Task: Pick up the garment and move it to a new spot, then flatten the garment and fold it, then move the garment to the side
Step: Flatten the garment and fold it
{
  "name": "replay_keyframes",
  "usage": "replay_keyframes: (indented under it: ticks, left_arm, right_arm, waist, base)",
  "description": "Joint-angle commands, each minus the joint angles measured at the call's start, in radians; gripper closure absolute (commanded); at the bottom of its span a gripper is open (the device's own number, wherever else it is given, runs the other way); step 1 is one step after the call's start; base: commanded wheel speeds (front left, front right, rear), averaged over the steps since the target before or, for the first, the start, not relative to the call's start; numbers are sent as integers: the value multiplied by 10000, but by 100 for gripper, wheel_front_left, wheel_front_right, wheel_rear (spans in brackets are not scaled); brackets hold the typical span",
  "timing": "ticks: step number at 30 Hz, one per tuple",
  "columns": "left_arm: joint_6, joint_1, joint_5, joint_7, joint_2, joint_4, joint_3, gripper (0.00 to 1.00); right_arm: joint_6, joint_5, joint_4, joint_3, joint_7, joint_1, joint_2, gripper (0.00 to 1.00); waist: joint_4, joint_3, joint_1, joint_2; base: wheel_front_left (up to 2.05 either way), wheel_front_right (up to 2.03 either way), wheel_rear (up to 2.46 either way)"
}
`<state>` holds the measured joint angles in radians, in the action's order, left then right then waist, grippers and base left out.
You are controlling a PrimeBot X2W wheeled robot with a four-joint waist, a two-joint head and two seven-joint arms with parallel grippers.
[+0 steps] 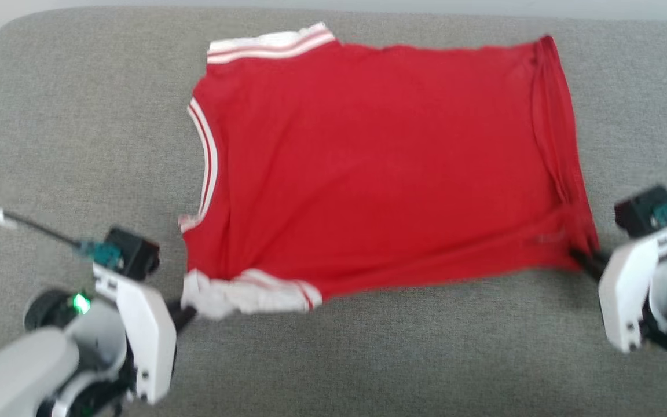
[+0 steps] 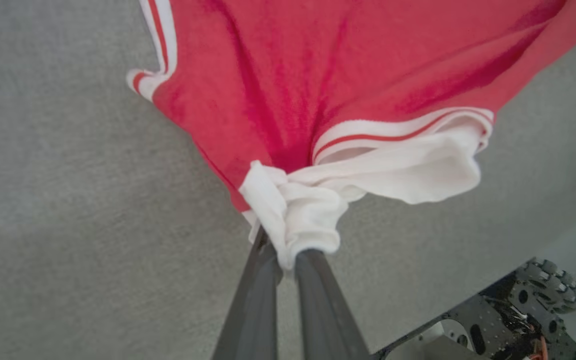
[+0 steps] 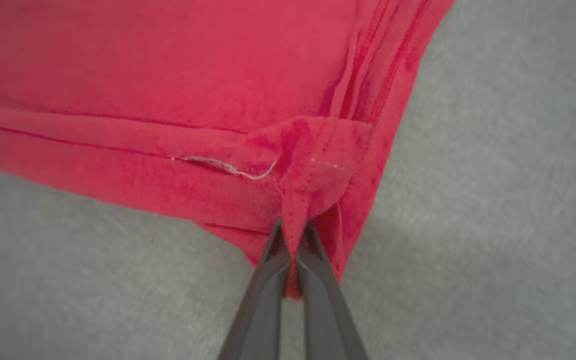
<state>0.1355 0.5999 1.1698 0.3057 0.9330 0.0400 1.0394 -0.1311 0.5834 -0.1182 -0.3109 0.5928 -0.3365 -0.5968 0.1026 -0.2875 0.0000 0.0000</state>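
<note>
The garment [image 1: 380, 156], a red jersey shirt with white striped trim, lies spread across the grey cushion, its collar toward the left. At its near left corner my left gripper [image 1: 186, 313] is shut on the bunched white sleeve [image 2: 298, 215], the cloth pinched between the two dark fingers [image 2: 318, 300]. My right gripper [image 1: 585, 260] is shut on the red hem corner [image 3: 303, 200] at the near right, and the hem folds up between its fingers [image 3: 268, 295]. The near edge of the shirt is stretched between the two grippers. Only the plain red side shows.
The grey cushion [image 1: 50, 116] reaches past the shirt on all sides, with bare fabric at the left and along the near edge. A part of the robot's wheeled base [image 2: 518, 320] shows beyond the cushion's edge in the left wrist view.
</note>
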Motion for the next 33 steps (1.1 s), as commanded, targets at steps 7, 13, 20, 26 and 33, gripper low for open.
replay_keyframes:
  ticks: [7,13,20,26,33]
  left_arm:
    - [842,-1158,531,181,605,1076,235,100]
    - [1202,-1272,578,134,1030,1649,80,100]
    - [1375,-177,-127,261,1734,2420,-493,100]
    - [792,1311,-1007,542,1517,1948,-856,100]
    - [-338,2846,-1616,760,440,10,-866,100]
  right_arm:
    - [5,935,1614,294,1255,1882,-592,100]
    - [5,1067,2533,1132,1513,2758,-327,100]
    - [7,513,3462,2416,1412,2746,438,100]
    - [7,-230,3634,2971,1380,1767,1088,100]
    - [7,-815,2702,2757,1106,264,1470,100]
  waist:
    - [-24,-28,0,0]
    - [-63,-76,0,0]
    - [-154,-226,0,0]
    - [-329,-528,0,0]
    - [-463,-908,0,0]
  base:
    - [0,0,0]
    - [0,0,0]
    - [0,0,0]
    - [0,0,0]
    - [0,0,0]
